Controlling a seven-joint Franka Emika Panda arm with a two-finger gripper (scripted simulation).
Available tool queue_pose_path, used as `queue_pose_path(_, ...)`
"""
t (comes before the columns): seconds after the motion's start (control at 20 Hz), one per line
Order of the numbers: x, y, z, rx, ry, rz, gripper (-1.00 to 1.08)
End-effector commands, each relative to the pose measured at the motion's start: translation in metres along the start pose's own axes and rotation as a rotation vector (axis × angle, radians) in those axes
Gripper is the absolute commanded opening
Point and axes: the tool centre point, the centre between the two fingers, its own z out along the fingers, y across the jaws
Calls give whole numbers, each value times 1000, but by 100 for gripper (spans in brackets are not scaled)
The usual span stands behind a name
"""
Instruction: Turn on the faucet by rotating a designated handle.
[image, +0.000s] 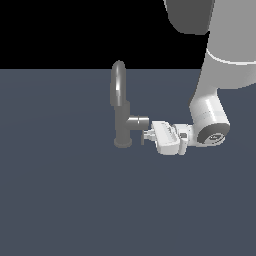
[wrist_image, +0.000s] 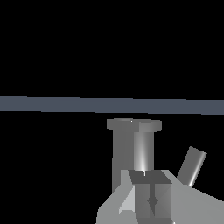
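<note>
**Inspector:** Report the fixture's position.

**Assistant:** The faucet (image: 121, 122) stands upright on the dark blue-grey desk (image: 60, 200), a little left of centre in the exterior view and towards the far part of the surface. Its round base rests flat on the desk. The arched spout rises from the top of the vertical body, its crown showing against the black background. A short horizontal side cylinder projects from the body towards the exterior view's right.

**Inspector:** And the handle?

**Assistant:** The handle (image: 143, 137) shows as a thin short rod hanging just below the outer end of that side cylinder. In the wrist view a slim grey rod (wrist_image: 192, 166) slants up beside the hand; it appears to be the same lever, though I cannot confirm that.

**Inspector:** Position of the arm?

**Assistant:** The white arm (image: 215, 100) descends from the upper right of the exterior view. Its wrist is turned sideways, so the hand (image: 148, 135) points left, level with the side cylinder and low over the desk.

**Inspector:** State of the hand?

**Assistant:** The fingertips sit right at the handle, touching or very nearly so. The wrist view shows the two fingers (wrist_image: 144, 192) drawn together with only a thin seam between them. I read the hand as closed. Nothing is pinched between the fingers.
</note>
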Motion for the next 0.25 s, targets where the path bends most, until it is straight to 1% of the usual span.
queue_pose_path(0.0, 9, -2, 8, -8, -6, 14, -100)
queue_pose_path(0.2, 13, -7, 10, -9, -6, 17, -100)
